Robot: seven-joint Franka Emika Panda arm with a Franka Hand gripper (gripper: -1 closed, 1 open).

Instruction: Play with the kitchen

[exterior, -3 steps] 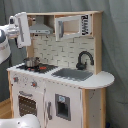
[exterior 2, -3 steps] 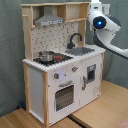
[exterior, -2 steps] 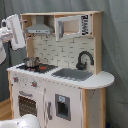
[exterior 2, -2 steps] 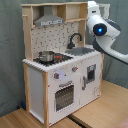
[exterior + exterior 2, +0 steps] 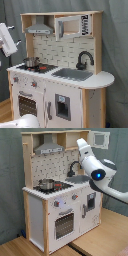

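The kitchen (image 5: 60, 75) is a white and light-wood toy unit with a grey hood (image 5: 40, 27), a black faucet (image 5: 84, 59), a sink (image 5: 72, 74) and a windowed oven door (image 5: 27, 105). A small metal pot (image 5: 46, 184) sits on the stovetop. In the second exterior view my white arm (image 5: 97, 173) reaches in from the right. Its gripper (image 5: 82, 145) is raised in front of the upper shelf, right of the hood (image 5: 47, 148) and above the faucet (image 5: 74, 167). In the first exterior view only part of the arm (image 5: 7, 40) shows at the left edge.
The upper cupboard door (image 5: 100, 139) stands open at the kitchen's top corner. A grey curtain (image 5: 115, 50) hangs behind everything. Wooden flooring (image 5: 100, 238) surrounds the base. A white rounded object (image 5: 22, 122) lies at the first exterior view's bottom left.
In the second exterior view the arm's raised end has swung left, from beside the kitchen's top right corner to in front of the upper shelf. The kitchen and pot have not moved.
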